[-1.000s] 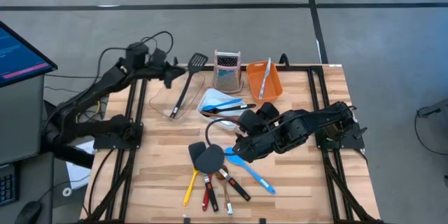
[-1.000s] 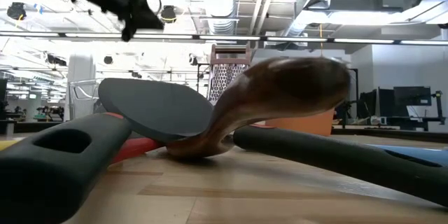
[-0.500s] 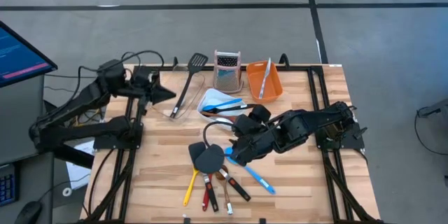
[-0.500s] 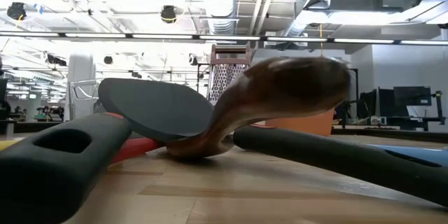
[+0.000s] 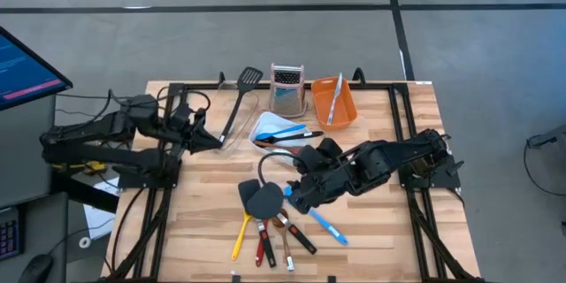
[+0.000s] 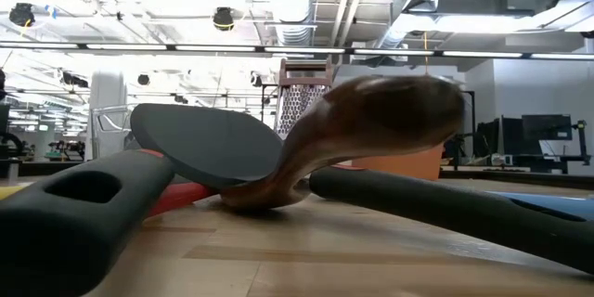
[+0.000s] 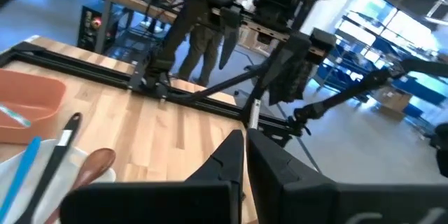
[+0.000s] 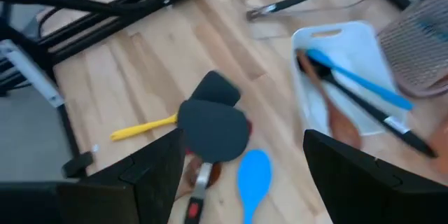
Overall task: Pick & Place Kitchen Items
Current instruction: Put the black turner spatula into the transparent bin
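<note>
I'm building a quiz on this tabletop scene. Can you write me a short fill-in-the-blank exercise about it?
1. The right gripper hovers with its fingers ____ over the blue spoon on the table.
2. The left gripper is ____ and holds nothing.
3. The slotted turner lies in the ____ tub.
4. The grater stands beside the ____ tub.

Missing words: open; shut; clear; orange

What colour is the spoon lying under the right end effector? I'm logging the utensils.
Blue; the spoon shows best in the right wrist view.
</note>
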Motion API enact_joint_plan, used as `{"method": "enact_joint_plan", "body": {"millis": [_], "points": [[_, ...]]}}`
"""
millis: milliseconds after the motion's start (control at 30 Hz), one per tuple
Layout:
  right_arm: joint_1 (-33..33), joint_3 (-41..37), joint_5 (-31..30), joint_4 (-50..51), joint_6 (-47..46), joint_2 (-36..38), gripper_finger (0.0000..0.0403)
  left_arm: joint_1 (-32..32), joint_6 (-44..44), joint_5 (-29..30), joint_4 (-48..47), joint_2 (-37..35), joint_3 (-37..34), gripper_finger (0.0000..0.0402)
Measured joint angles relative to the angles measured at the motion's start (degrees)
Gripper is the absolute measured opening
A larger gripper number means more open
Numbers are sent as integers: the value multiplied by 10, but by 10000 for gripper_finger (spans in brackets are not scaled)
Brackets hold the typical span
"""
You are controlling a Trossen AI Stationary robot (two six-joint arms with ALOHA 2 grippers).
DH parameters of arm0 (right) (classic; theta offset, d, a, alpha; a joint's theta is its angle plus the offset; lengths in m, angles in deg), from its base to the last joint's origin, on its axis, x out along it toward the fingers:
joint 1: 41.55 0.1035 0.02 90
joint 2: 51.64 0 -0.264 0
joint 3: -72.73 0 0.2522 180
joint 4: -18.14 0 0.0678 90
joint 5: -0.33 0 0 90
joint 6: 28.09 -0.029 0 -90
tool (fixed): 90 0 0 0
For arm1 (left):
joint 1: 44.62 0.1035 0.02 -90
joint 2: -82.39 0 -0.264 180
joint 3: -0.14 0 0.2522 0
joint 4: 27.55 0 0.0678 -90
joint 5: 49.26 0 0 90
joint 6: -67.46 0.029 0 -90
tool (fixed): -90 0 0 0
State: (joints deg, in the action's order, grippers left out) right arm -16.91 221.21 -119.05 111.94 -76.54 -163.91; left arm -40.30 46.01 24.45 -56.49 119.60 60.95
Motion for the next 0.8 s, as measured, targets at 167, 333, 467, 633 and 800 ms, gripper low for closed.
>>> {"method": "enact_joint_plan", "body": {"millis": [167, 333, 467, 633, 800], "points": [[21, 0, 8, -47, -10, 0, 281, -53, 1, 9, 0, 0, 0, 3], [34, 1, 6, -90, -11, -7, 273, -91, 2, 15, 0, 0, 0, 3], [32, 2, 7, -107, -11, -21, 244, -109, 2, 18, 0, 0, 0, 3], [29, 3, 35, -117, -29, -36, 187, -125, 2, 18, 0, 0, 0, 3], [36, 0, 55, -157, -31, -53, 126, -142, 1, 18, -1, 0, 0, 3]]}}
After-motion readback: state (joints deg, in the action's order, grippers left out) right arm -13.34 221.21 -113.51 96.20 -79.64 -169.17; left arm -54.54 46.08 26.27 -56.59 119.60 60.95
